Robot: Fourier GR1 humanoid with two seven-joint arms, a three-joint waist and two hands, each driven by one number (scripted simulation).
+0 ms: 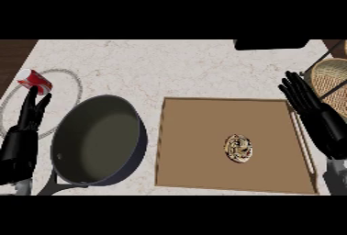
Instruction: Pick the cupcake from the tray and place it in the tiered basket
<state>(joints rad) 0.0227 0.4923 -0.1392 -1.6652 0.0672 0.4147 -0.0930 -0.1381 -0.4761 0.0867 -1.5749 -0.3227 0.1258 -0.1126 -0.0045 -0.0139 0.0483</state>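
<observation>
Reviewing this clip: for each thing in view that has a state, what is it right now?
Brown-swirled cupcake: upright on the tray, untouched.
Flat brown tray: on the counter, holding only the cupcake.
Dark frying pan: empty.
Red can: lying tipped on a glass lid.
Wicker tiered basket: no cupcake visible inside.
Left hand: open.
Right hand: open.

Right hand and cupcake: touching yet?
Apart. The head view shows the right hand open over the tray's right edge, fingers straight, with bare tray surface plainly between it and the cupcake lying near the tray's middle.
</observation>
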